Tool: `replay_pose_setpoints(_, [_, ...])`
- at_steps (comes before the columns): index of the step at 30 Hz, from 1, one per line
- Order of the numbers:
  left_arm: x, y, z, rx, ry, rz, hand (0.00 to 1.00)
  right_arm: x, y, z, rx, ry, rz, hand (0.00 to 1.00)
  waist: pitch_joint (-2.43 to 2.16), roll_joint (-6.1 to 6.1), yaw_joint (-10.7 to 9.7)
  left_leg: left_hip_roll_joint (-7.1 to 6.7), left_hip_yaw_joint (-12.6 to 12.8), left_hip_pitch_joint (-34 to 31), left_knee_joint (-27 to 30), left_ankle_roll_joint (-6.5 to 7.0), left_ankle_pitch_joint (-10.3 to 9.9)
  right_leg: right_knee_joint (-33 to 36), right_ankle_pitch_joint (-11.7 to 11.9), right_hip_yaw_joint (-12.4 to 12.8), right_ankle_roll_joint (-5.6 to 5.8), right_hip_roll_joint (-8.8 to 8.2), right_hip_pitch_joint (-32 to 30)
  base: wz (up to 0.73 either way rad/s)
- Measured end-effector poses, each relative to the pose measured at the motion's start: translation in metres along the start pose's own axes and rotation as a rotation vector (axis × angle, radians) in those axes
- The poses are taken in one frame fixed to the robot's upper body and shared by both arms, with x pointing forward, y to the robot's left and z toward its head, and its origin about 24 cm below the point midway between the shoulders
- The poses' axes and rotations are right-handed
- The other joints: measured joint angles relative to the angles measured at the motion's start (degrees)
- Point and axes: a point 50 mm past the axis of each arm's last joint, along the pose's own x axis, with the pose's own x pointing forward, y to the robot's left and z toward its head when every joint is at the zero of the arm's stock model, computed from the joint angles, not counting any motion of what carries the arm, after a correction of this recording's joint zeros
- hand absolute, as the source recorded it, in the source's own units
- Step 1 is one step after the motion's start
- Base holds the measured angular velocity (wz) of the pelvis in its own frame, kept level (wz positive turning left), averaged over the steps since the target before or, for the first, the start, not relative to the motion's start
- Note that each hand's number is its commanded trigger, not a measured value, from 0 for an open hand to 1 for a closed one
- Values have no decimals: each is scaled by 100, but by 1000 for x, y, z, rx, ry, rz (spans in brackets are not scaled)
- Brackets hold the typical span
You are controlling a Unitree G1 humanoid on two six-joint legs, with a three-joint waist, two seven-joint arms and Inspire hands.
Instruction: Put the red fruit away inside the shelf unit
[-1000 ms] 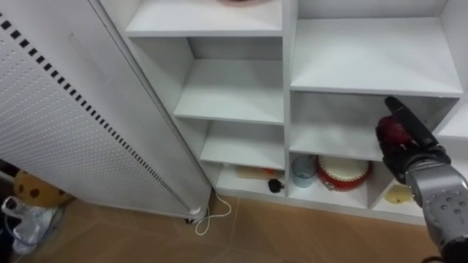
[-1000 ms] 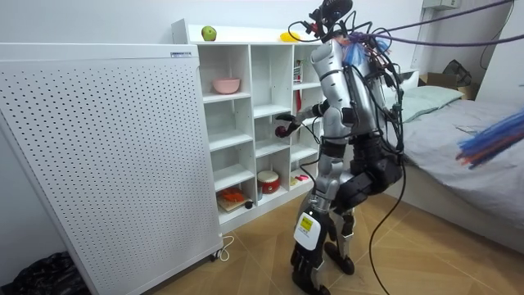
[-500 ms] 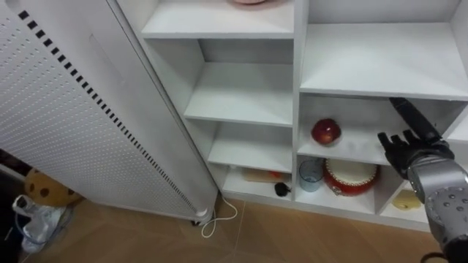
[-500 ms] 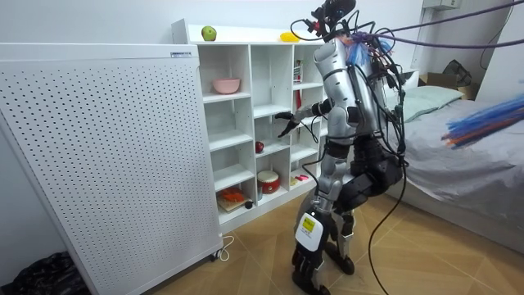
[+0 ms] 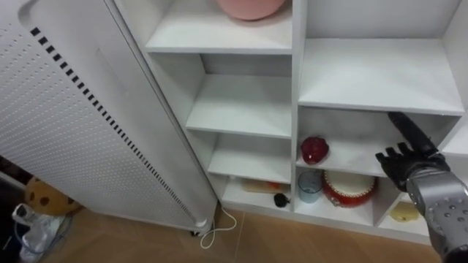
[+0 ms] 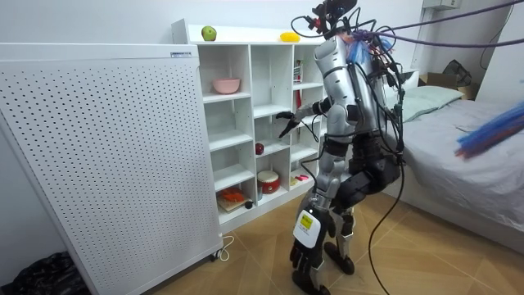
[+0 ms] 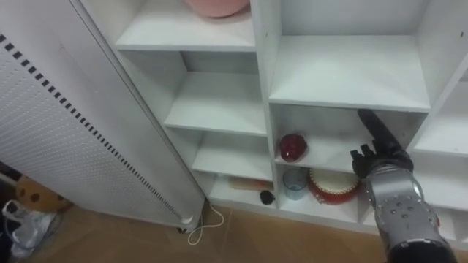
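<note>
The red apple (image 5: 315, 149) has left the right hand (image 5: 408, 157) and now sits on the closet's shelf (image 5: 349, 155), the hand at its 3 o'clock, fingers straight and released, clear of the fruit.

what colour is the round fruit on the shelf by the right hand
Dark red. The round fruit shows best in the left eye view.

Pink bowl (image 5: 251, 7) cut by top edge, small dark object (image 5: 280, 199) unidentifiable, yellow thing (image 5: 401, 212), perhaps fruit, partly hidden
</note>
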Motion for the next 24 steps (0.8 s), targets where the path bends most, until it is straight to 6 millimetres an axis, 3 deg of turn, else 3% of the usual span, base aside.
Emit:
replay_pose_setpoints(5, [0, 2, -4, 7, 19, -18, 0, 7, -45, -5, 41, 38, -45, 0, 35, -51, -42, 32, -41, 561, -355, -26, 18, -426, 20, -228, 20, 54, 659, 5])
replay_pose_setpoints(7, [1, 4, -6, 7, 30, -25, 0, 7, -82, -6, 25, 44, -95, 0, 37, -59, -58, 68, -94, 879, -534, -42, 27, -744, 44, -320, 55, 123, 1084, 6])
replay_pose_setpoints(8, [1, 6, -7, 7, 32, -23, 0, 7, -89, -7, 21, 47, -105, 0, 43, -68, -62, 88, -96, 949, -598, -46, 30, -829, 59, -331, 66, 130, 1167, 4])
replay_pose_setpoints(18, [3, 23, -26, -78, 125, 29, 0, -21, -206, -9, -58, 105, -277, 0, 57, -99, -340, 11, -107, 2133, -1439, -47, 78, -1663, 129, -523, 236, 222, 2369, 2])
replay_pose_setpoints(21, [3, 25, -28, -52, 128, 42, 0, -36, -237, -13, -109, 135, -317, 0, 39, -120, -371, 13, -94, 2579, -1731, -59, 108, -2013, 202, -535, 280, 306, 2833, -5])
replay_pose_setpoints(23, [2, 27, -32, -54, 137, 51, 0, -47, -257, -21, -149, 180, -349, 0, -11, -164, -403, 9, -89, 2837, -1908, -72, 128, -2222, 237, -578, 292, 343, 3113, 0])
replay_pose_setpoints(24, [1, 28, -35, -59, 144, 60, 0, -57, -270, -28, -160, 214, -372, 0, -66, -208, -431, 14, -90, 2980, -2001, -80, 130, -2369, 274, -580, 300, 402, 3279, 0])
